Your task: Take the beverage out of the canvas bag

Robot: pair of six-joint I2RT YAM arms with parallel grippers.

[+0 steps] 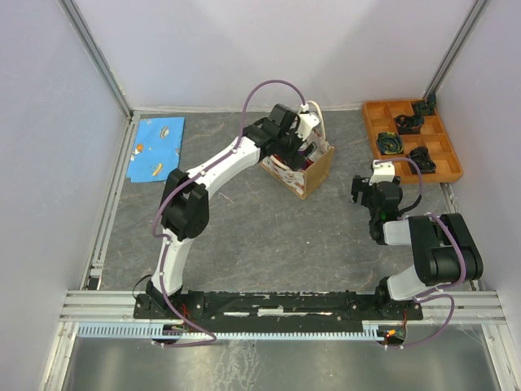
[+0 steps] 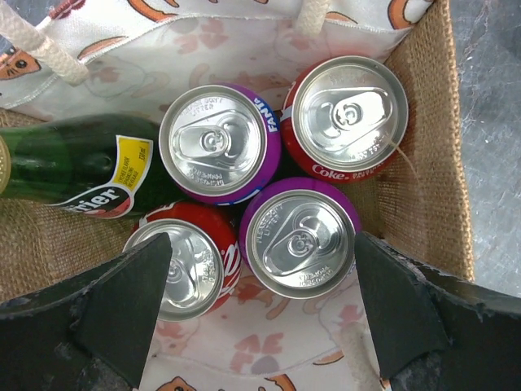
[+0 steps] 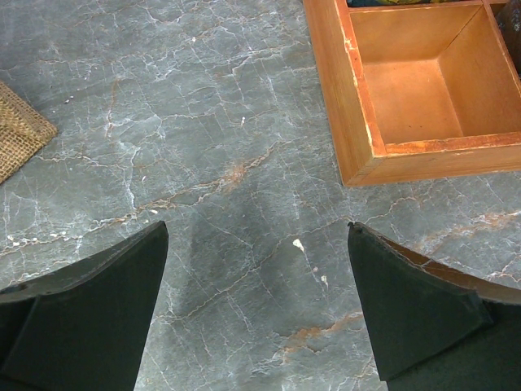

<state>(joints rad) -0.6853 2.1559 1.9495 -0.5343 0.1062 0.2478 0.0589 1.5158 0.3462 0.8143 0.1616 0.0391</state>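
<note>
Left claw spread wide, directly above the bag; an upright purple can inside stands between its jaws. Right claw spread too, well apart over the desk.

Four cans stand in the bag, a bottle lying at their nine o'clock. The tray sits at the bag's three o'clock, the cloth at nine.

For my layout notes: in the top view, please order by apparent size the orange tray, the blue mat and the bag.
1. Tray, clearly largest.
2 or 3. Mat and bag: similar, and the left arm covers part of the bag, so unranked.
</note>
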